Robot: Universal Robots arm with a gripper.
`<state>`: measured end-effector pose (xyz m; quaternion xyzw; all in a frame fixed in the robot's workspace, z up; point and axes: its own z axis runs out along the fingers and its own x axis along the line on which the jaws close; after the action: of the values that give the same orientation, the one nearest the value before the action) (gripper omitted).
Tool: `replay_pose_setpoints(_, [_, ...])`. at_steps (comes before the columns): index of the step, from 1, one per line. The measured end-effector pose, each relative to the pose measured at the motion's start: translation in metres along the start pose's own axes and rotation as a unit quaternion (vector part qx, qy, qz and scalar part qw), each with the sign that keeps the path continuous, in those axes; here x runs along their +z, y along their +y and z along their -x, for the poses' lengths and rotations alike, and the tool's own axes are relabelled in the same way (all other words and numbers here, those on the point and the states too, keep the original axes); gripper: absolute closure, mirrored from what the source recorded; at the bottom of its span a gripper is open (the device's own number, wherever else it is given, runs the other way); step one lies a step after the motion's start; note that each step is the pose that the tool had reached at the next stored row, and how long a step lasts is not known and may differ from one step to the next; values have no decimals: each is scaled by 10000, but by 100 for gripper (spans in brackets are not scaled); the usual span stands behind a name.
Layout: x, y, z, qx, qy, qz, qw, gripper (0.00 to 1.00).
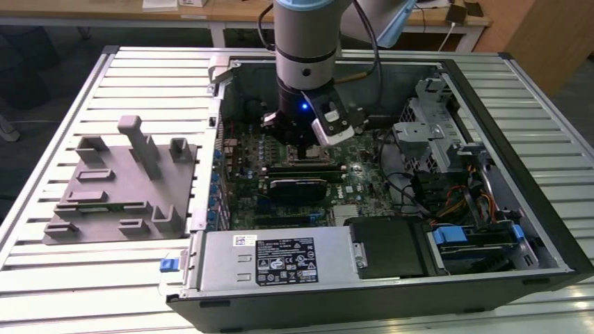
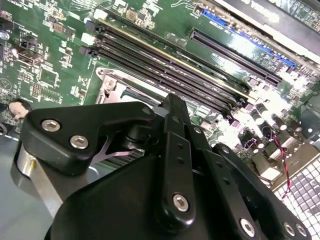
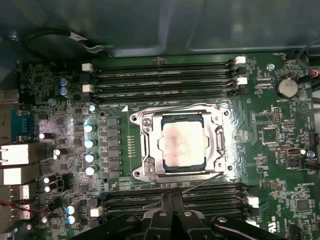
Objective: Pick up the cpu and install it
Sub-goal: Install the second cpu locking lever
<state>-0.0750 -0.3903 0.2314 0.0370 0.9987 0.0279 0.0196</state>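
Observation:
The cpu [image 3: 182, 145], a flat square chip with a silvery top, lies flat inside the metal socket frame [image 3: 145, 146] on the green motherboard [image 3: 280, 165]. My gripper [image 3: 172, 199] hovers just beside the socket, over the memory slots, with its black fingers pressed together and nothing between them. In the second wrist view the gripper [image 2: 172, 102] points down at the edge of the socket frame [image 2: 116, 86]. In the exterior view the arm's wrist [image 1: 304, 83] stands over the middle of the open computer case [image 1: 519, 229].
A grey plastic block with upright posts [image 1: 121, 184] lies on the slatted table at the exterior view's left. Inside the case are the power supply [image 1: 278, 261], a drive cage [image 1: 427, 132] and cables [image 1: 464, 202]. Memory slots [image 3: 160, 80] flank the socket.

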Motion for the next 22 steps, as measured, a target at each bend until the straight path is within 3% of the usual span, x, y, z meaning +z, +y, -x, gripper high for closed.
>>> replay_pose_setpoints(8, [9,-7,-10,0,0,1,10000,89])
replay_pose_setpoints(15, [62,-30,-66,0,1,12,10000,89])
replay_pose_setpoints(18, [84,-41,-106,1,3,37,10000,89])
replay_pose_setpoints(22, [107,-61,-161,6,10,139,9999,89])
